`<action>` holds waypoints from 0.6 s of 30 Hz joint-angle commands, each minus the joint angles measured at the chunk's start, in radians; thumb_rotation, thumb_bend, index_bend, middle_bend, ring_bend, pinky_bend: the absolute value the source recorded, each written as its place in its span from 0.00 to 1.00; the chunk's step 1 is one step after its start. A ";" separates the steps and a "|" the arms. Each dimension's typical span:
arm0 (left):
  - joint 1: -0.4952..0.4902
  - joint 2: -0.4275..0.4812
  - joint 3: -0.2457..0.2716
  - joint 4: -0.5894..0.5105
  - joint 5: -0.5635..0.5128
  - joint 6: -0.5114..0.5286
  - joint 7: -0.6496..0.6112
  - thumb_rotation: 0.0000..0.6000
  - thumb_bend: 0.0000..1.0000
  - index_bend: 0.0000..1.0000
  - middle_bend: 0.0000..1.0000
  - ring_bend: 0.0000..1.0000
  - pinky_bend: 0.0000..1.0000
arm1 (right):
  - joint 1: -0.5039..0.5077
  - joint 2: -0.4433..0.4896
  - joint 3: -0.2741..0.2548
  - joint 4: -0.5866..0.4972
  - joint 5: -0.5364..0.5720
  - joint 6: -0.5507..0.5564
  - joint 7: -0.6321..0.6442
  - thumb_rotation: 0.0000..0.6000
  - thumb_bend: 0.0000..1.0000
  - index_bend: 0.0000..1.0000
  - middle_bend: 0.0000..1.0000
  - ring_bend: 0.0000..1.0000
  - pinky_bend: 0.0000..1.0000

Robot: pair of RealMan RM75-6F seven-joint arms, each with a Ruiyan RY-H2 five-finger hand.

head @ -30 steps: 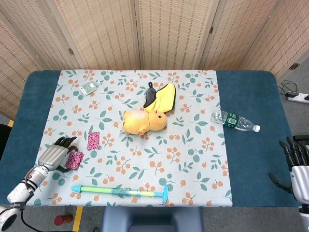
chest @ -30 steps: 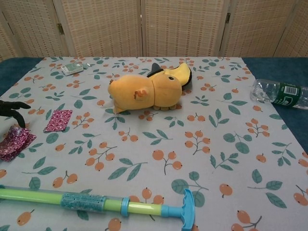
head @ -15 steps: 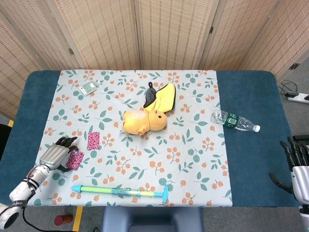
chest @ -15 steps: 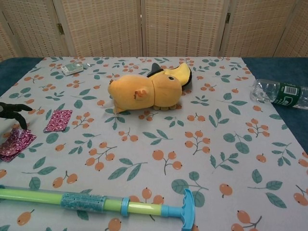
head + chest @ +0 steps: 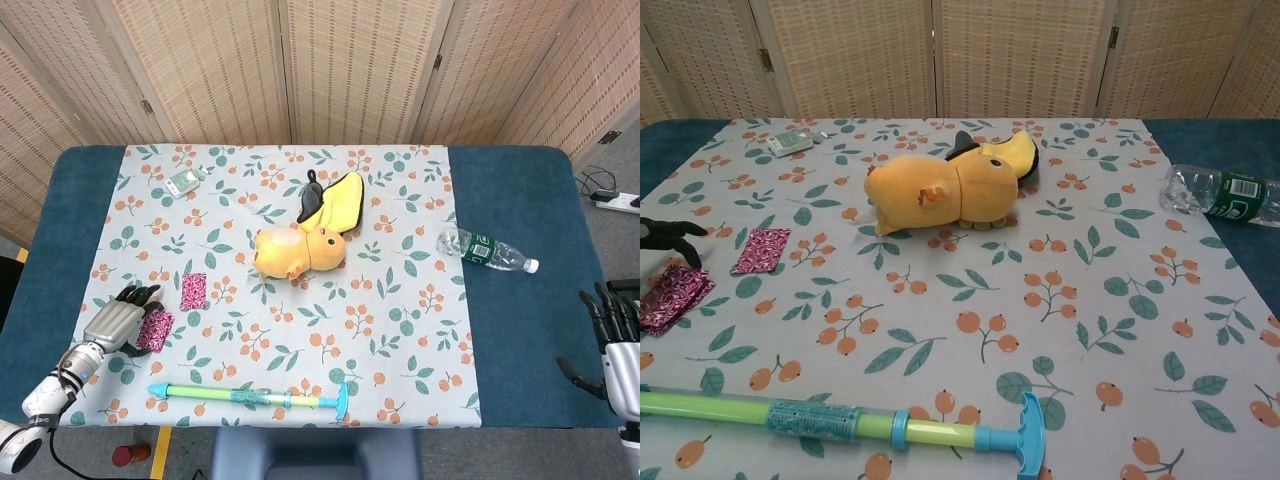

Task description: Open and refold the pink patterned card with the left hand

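Note:
The pink patterned card point(image 5: 155, 330) point(image 5: 675, 297) lies almost flat on the floral tablecloth near the table's front left corner. My left hand point(image 5: 115, 320) sits just left of it, its dark fingers point(image 5: 668, 235) spread above the card's far edge and gripping nothing; whether a fingertip still touches the card I cannot tell. A second pink patterned card point(image 5: 193, 290) point(image 5: 762, 250) lies a little further in. My right hand point(image 5: 615, 345) hangs off the table's front right edge, fingers spread and empty.
A yellow plush toy point(image 5: 300, 250) point(image 5: 945, 188) lies mid-table. A plastic water bottle point(image 5: 485, 250) point(image 5: 1225, 195) lies to the right. A green and blue pump toy point(image 5: 250, 397) point(image 5: 840, 422) runs along the front edge. A small packet point(image 5: 185, 182) sits at the back left.
The card by my left hand has sunk from a raised tilt to nearly flat on the cloth. The left hand's fingers have come down slightly. The right hand has not moved.

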 commanded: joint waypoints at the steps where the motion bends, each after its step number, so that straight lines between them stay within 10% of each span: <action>1: 0.001 -0.001 0.000 -0.001 0.000 0.001 0.005 1.00 0.21 0.25 0.00 0.00 0.00 | 0.000 -0.001 0.001 0.000 0.000 0.000 0.000 1.00 0.23 0.00 0.00 0.00 0.00; 18: -0.001 0.024 -0.037 -0.066 -0.025 0.027 0.056 1.00 0.21 0.19 0.00 0.00 0.00 | -0.001 0.005 0.003 -0.008 -0.002 0.003 -0.007 1.00 0.23 0.00 0.00 0.00 0.00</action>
